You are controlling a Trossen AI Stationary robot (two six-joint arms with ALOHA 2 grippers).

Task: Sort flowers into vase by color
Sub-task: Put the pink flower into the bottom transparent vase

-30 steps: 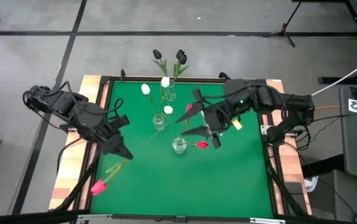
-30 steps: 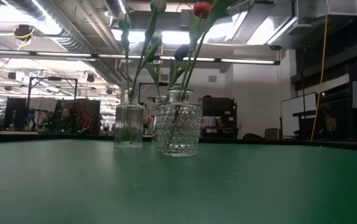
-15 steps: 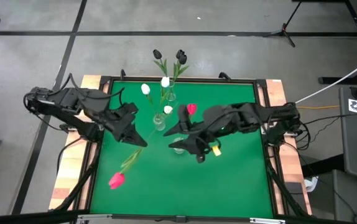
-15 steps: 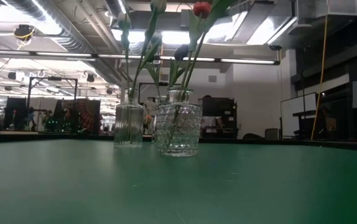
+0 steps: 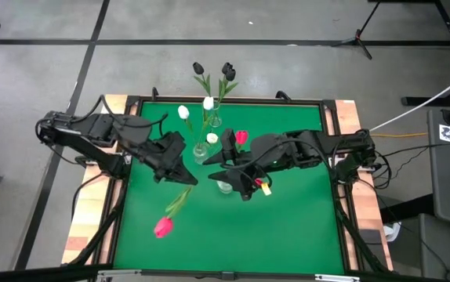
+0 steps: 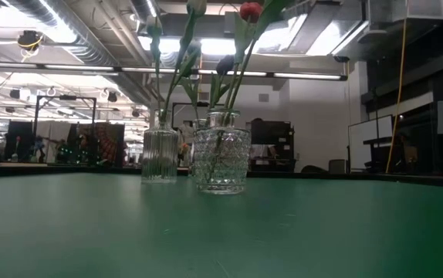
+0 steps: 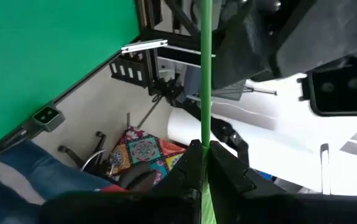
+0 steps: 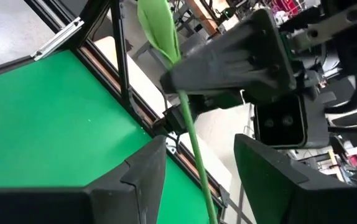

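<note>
My left gripper (image 5: 187, 180) is shut on a pink tulip. Its head (image 5: 163, 227) hangs toward the near left and its bare stem (image 7: 205, 68) runs on toward my right gripper (image 5: 230, 178). My right gripper is open, one finger on either side of that stem (image 8: 190, 134) without touching it. A glass vase (image 5: 225, 186) under my right gripper holds a red tulip (image 5: 241, 138). A second vase (image 5: 200, 153) holds white tulips (image 5: 183, 113). A far vase (image 5: 215, 119) holds black tulips (image 5: 199, 69). My left gripper pinches the tulip's thin green stem (image 7: 204, 138) between its two fingertips (image 7: 188, 163), at a point between the leaves and the cut end. The fingers come from the table's left, slanting a little downward, and lie across the stem. The flower is lifted clear of the table, its head lowest.
The three glass vases stand close together at the table's middle and far side, seen from table height as a patterned jar (image 6: 220, 161) and a ribbed one (image 6: 160, 154). The green mat's (image 5: 288, 235) near half is bare. A wooden frame (image 5: 92, 211) edges the table.
My left gripper has carried the pink tulip toward the table's middle, rolling its wrist, so the head has swung rightward along the near side. My right gripper has moved left and nearer, toward my left gripper, until its open fingers straddle the stem.
</note>
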